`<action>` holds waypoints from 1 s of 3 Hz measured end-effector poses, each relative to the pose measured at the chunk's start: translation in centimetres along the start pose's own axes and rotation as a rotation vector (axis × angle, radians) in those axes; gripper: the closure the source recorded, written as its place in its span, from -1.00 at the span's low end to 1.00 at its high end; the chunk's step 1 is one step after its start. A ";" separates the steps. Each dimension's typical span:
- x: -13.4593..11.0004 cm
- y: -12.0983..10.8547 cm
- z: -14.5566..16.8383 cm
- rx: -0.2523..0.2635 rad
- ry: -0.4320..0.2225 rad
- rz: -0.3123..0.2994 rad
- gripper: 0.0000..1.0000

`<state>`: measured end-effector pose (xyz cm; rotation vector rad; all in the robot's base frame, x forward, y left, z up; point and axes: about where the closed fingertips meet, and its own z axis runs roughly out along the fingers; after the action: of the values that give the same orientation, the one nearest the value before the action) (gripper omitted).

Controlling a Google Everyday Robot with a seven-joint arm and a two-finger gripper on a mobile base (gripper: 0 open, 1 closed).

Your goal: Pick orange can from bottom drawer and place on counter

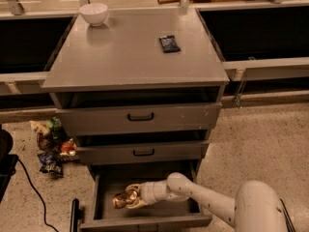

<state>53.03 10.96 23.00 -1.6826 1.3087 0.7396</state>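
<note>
Reaching into the open bottom drawer (145,222), your gripper (127,197) has its jaws clamped on the orange can (119,200), low inside the drawer's left half. The counter (130,57) above carries a white bowl (93,13) and a dark packet (169,43).

Robot test lab or office mock-up, not a home. Cues: a plain grey three-drawer cabinet (140,117) stands free on a speckled pale stone floor (260,139). Low grey metal rails (270,66) run past dark bays behind. A loose black cable (34,192) and a heap of crumpled snack wrappers (50,146) lie on the floor. Staged props sit on the flat grey counter (125,57): a white bowl (93,13) and a small dark blue snack packet (169,43). A white robot arm (207,199) reaches in. Its gripper (131,197) is inside the open grey bottom drawer (145,221), clamped on the shiny coppery orange can (120,199).
</note>
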 end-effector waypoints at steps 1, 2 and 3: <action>-0.1 0.0 0.1 -0.001 -0.001 -0.001 1.00; -3.1 -0.1 -1.6 0.023 -0.046 -0.060 1.00; -8.1 -1.2 -5.7 0.084 -0.048 -0.136 1.00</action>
<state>51.65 9.69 32.77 -1.6585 1.1639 0.6331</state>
